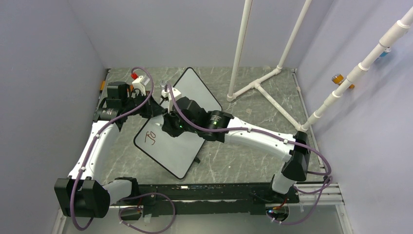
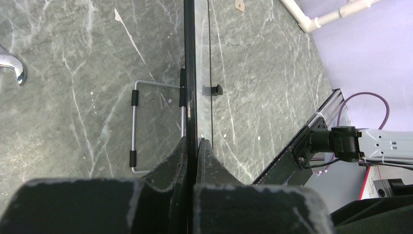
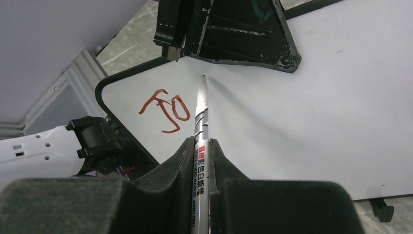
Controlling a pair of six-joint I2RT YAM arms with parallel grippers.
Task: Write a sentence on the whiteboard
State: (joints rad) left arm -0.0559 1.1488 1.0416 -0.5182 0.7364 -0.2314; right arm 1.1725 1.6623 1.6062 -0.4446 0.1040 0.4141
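Clamping an edge of the whiteboard (image 1: 180, 151) between narrow left fingers (image 2: 171, 165), board tilted mid-tabletop (image 1: 243, 161). Pinching a marker (image 3: 201, 117) in the right fingers (image 3: 176, 165), tip just beside the few letters (image 3: 165, 109). Keeping well apart from the white pipe frame (image 1: 263, 85) at far right; offering bare board rightward.

Three cameras, one whiteboard (image 1: 168, 153)
Top view looks down from behind the arm bases and takes in the whole table (image 1: 253, 156). Left wrist view, in close, sights along the whiteboard's edge past the left gripper (image 2: 191, 142). Right wrist view hangs close over its written face, which the top view also shows.
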